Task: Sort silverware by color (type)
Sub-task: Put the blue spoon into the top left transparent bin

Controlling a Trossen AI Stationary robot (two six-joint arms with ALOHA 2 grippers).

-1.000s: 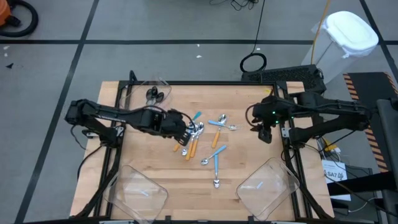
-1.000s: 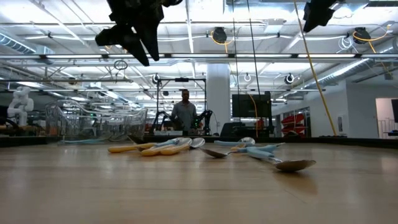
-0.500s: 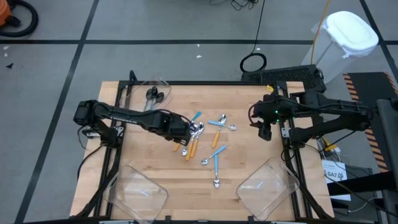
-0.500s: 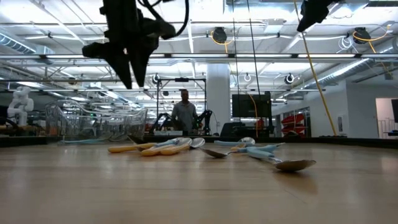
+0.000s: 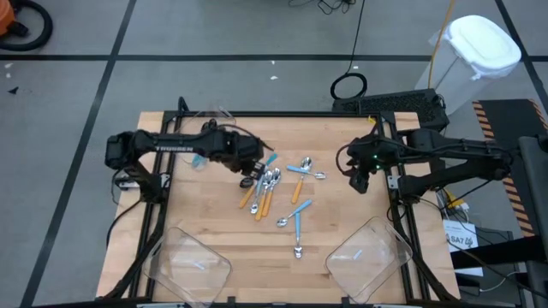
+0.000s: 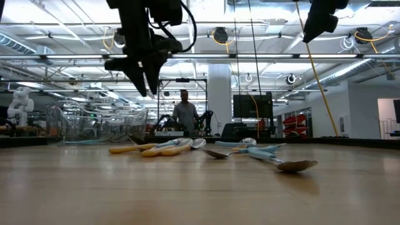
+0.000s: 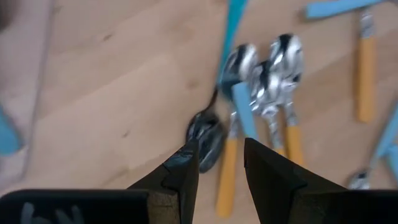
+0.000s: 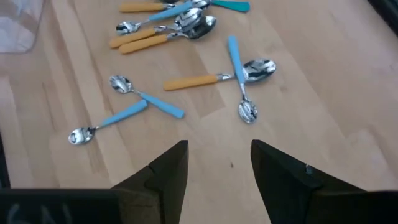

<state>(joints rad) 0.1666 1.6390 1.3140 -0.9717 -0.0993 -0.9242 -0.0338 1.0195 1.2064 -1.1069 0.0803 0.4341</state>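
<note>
— Pale wood table (image 5: 205,214), planked, smooth, faint grain. Ringed by grey floor with dark seams; seen from table height, backed by a bright hall with ceiling pipes and a person (image 6: 185,112) standing far off.

— And the spoons (image 5: 276,190)?

— Scattered mid-table. Shiny silver bowls, slim plastic handles in orange or light blue. Tightest cluster (image 7: 261,106) of several side by side, bowls bunched together, orange handles fanned out parallel. Farther toward the right arm, loose ones crossing each other: an orange one (image 8: 214,76) lying under a blue one (image 8: 239,74), two more blue ones (image 8: 118,106) meeting in a shallow V.

— Left gripper (image 5: 248,172)?

— Raised above the near edge of that cluster, dark tapered fingers (image 7: 273,177) pointing down, parted by a narrow gap, nothing between them. Directly beyond the tips: a dark glossy bowl (image 7: 205,134) on the wood.

— Right gripper (image 5: 359,182)?

— Parked at its own side of the table, lifted, well apart from every spoon. Blunt black fingers (image 8: 283,171) spread fairly wide, empty.

— Bins?

— Two clear plastic ones at the front corners, rounded and glossy: one on the left (image 5: 190,265), one on the right (image 5: 366,253). Third clear one (image 5: 199,127) at the rear left.
</note>
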